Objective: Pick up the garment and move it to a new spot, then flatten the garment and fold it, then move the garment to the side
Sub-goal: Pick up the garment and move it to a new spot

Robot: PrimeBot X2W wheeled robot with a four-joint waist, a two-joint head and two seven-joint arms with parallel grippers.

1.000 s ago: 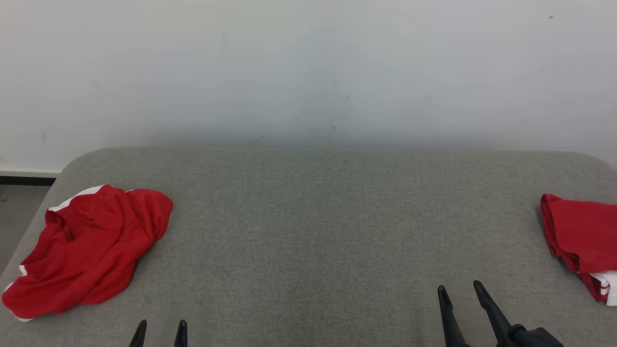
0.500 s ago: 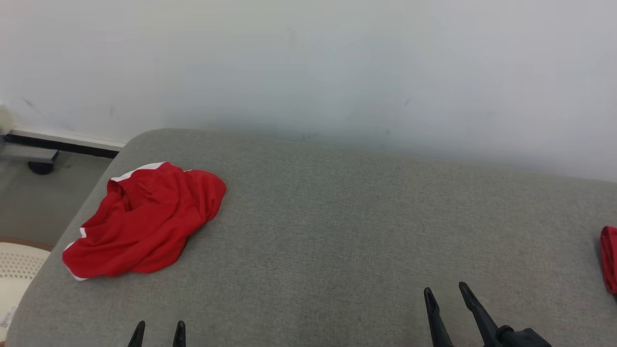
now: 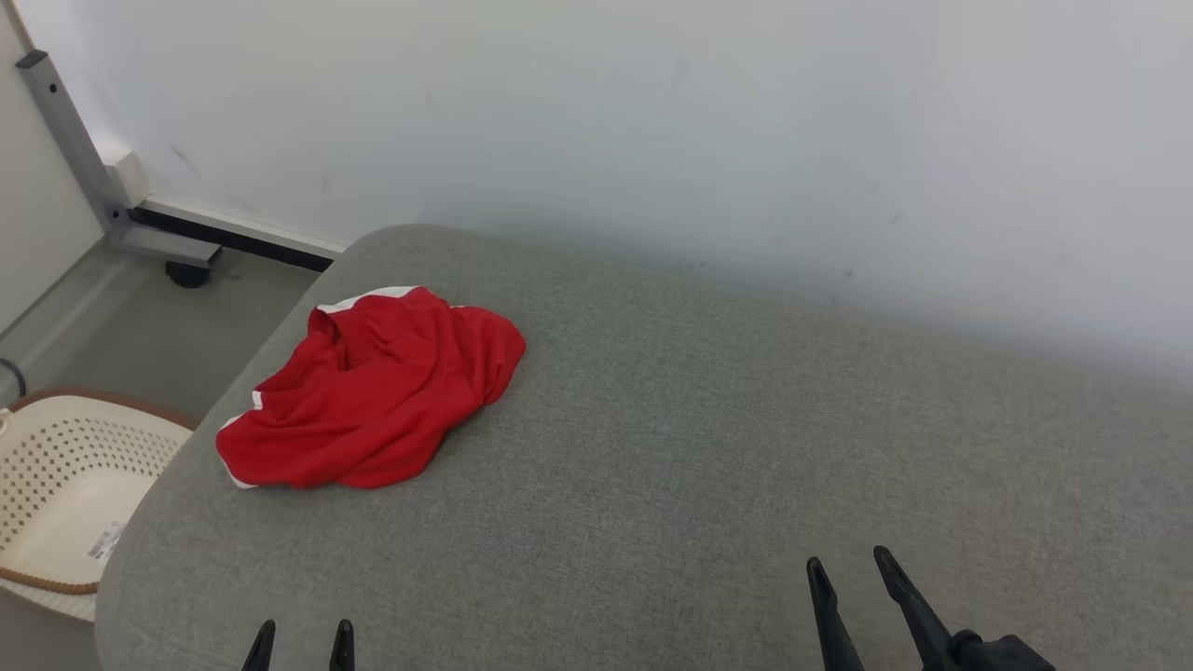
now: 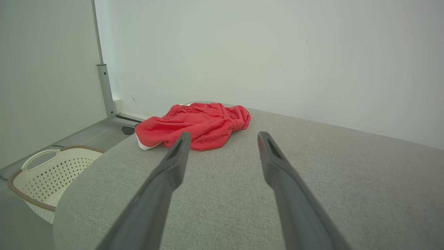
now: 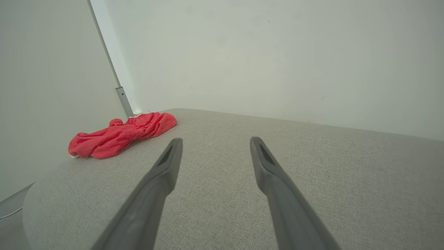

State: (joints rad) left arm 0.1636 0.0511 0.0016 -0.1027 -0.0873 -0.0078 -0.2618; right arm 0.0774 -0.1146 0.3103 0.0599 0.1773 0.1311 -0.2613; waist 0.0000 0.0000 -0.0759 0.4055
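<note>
Our left gripper (image 3: pixel 304 626) and right gripper (image 3: pixel 847 557) stand wide and empty over the grey pad (image 3: pixel 699 447), the crumpled red garment (image 3: pixel 373 391) near its far-left corner, and our head view adds a floor basket (image 3: pixel 56 447), partly cut off.

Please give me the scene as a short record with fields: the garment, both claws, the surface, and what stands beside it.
garment: red with white trim, crumpled, on the far left part of the surface
surface: grey fabric, rounded corner
left claw: open, empty, short of the garment
right claw: open, empty, well apart from the garment
basket: cream, perforated, on the floor left of the surface
task stage: garment not yet picked up
</note>
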